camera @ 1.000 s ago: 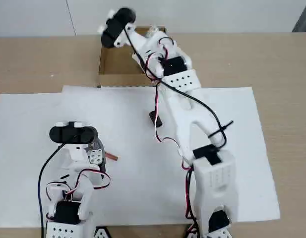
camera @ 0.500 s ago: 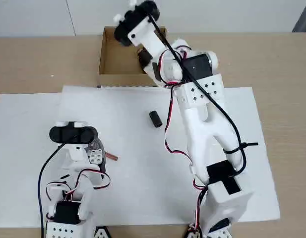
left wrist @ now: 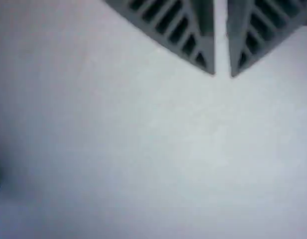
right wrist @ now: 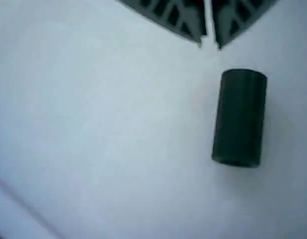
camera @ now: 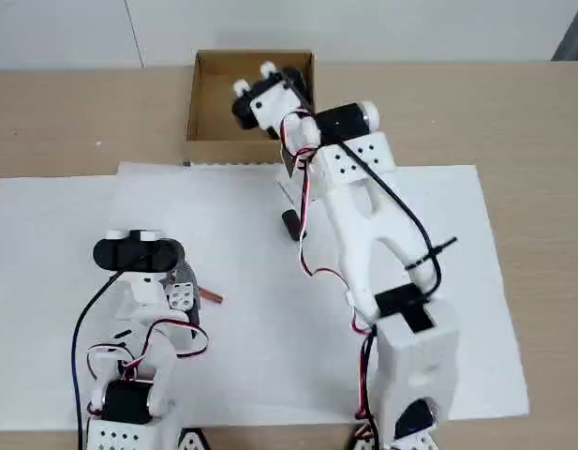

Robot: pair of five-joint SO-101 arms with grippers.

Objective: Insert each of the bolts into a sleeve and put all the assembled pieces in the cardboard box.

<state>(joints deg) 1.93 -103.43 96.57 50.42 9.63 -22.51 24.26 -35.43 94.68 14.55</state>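
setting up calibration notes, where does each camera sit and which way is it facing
high view: fixed off the arms, looking down over the table; shows the cardboard box, white sheet, both arms.
left wrist view: on the left arm's wrist, facing down at the sheet; left claw tips show.
right wrist view: on the right arm's wrist, facing down at the black sleeve on the sheet; right claw tips show.
shared: high and right wrist views both show the sleeve.
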